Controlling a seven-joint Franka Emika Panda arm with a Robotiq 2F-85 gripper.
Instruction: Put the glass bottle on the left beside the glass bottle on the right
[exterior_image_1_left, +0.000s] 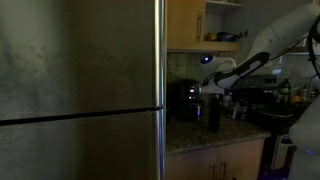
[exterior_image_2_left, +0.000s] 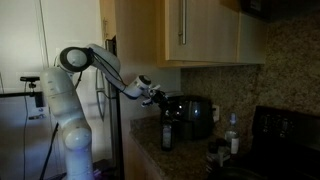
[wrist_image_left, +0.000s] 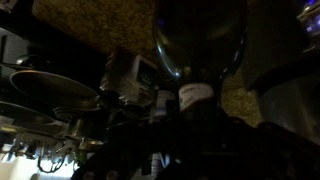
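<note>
A dark glass bottle (exterior_image_2_left: 166, 135) stands on the granite counter in front of the black air fryer; it also shows in an exterior view (exterior_image_1_left: 212, 113). A paler bottle with a light cap (exterior_image_2_left: 232, 134) stands further along the counter by the stove. My gripper (exterior_image_2_left: 158, 98) is at the dark bottle, near its top, also seen in an exterior view (exterior_image_1_left: 210, 88). The wrist view is very dark. It shows a labelled bottle (wrist_image_left: 195, 97) between the jaws. The fingers are lost in shadow, so I cannot tell whether they are open or shut on it.
A black air fryer (exterior_image_2_left: 190, 115) stands right behind the dark bottle. A tall steel fridge (exterior_image_1_left: 80, 90) borders the counter. Wooden cabinets (exterior_image_2_left: 185, 30) hang above. A stove with pans (exterior_image_2_left: 285, 130) lies past the paler bottle. A small dark jar (exterior_image_2_left: 212, 155) sits near the counter's front edge.
</note>
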